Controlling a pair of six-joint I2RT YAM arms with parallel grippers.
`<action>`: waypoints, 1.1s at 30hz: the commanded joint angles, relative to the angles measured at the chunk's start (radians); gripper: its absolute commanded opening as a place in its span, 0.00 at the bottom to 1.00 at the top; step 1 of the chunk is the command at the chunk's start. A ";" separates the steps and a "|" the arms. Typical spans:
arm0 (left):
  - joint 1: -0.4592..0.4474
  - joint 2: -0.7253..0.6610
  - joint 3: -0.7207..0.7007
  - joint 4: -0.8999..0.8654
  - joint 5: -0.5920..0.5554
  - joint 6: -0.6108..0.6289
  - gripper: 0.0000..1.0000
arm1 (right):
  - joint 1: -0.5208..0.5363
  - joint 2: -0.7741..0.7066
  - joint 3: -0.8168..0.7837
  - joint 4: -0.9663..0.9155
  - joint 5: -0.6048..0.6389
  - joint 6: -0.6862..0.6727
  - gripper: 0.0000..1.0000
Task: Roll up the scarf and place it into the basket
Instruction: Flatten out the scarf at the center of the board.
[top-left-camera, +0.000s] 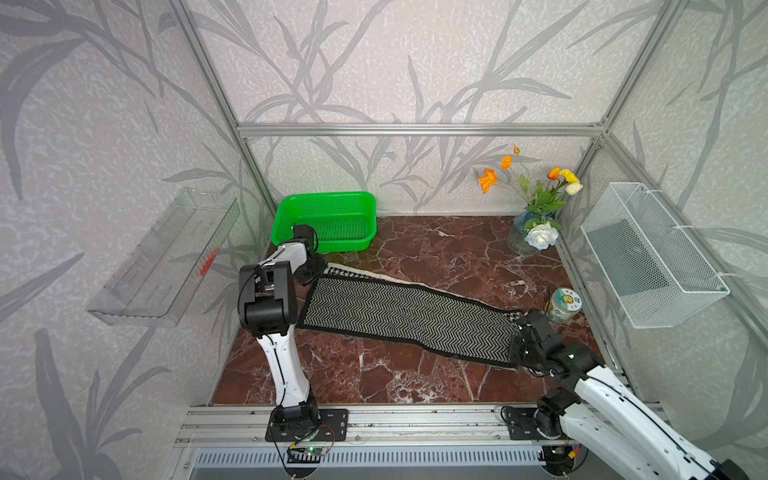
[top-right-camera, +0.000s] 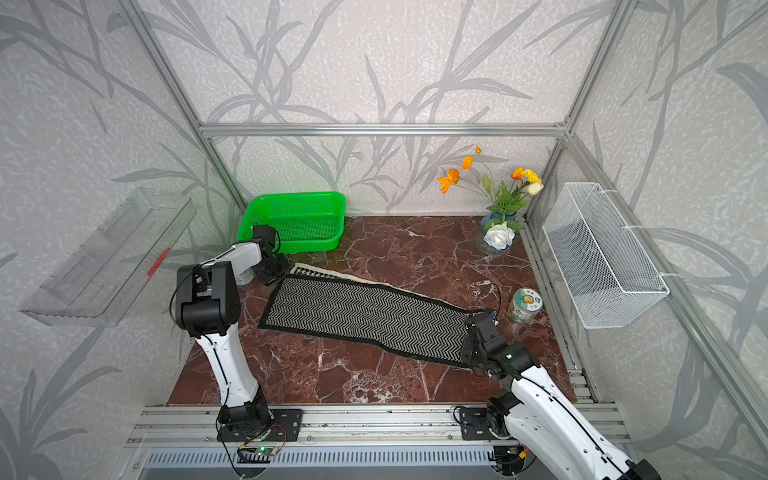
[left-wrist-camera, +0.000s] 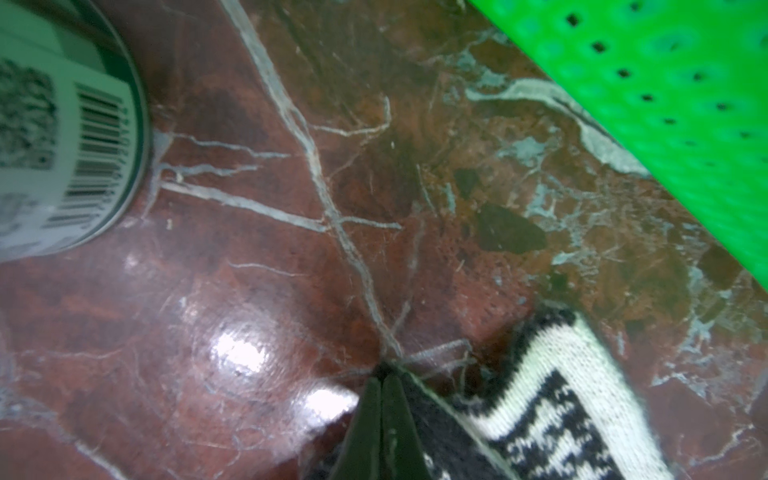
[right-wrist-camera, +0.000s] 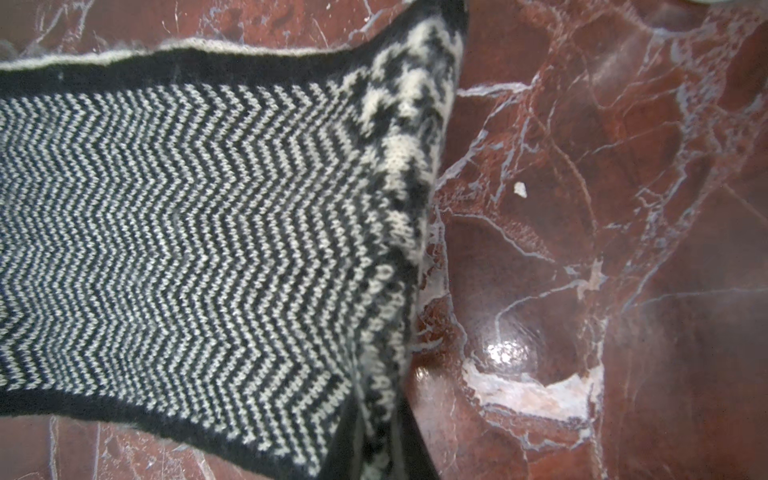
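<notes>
Front right: the right pincer (top-left-camera: 518, 328) sits low at the near end of the scarf (top-left-camera: 407, 318). In both top views the wrist body covers its fingers. The right wrist view settles it: the pincer (right-wrist-camera: 374, 453) is clamped on the end hem. The cloth there is drawn up into a ridge, with the houndstooth underside turned into sight. A tin (top-left-camera: 563, 305) stands upright near that pincer, toward the right wall.

Middle: the scarf lies unrolled with its herringbone face up. It runs diagonally from near right to far left across the red marble surface (top-left-camera: 374, 374). Cream edging shows along its far side.

Far left: the left pincer (top-left-camera: 318, 272) is at the scarf's far corner. In the left wrist view its fingers (left-wrist-camera: 365, 424) are pressed together and the tips are down at the surface. The houndstooth corner (left-wrist-camera: 552, 407) lies against one finger. I cannot tell whether any cloth is caught between them. That view also shows a barcode-labelled container (left-wrist-camera: 62, 145) standing close by. In the top views the left arm covers nearly all of it.

Beyond: the basket (top-left-camera: 332, 197) stands in the far left corner. Its green perforated wall (left-wrist-camera: 665, 83) is near the scarf corner but apart from it. The scarf is wholly outside it.

Far right corner: a vase of flowers (top-left-camera: 530, 237).
</notes>
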 joint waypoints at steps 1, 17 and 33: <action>-0.001 -0.051 -0.053 -0.002 0.029 -0.024 0.00 | -0.002 -0.011 0.023 -0.030 0.020 -0.008 0.12; 0.002 -0.222 -0.070 0.014 -0.044 -0.054 0.00 | -0.001 -0.039 0.043 -0.081 0.028 -0.010 0.12; 0.000 -0.064 -0.024 -0.037 0.068 -0.023 0.43 | -0.002 -0.011 0.036 -0.014 -0.014 -0.011 0.13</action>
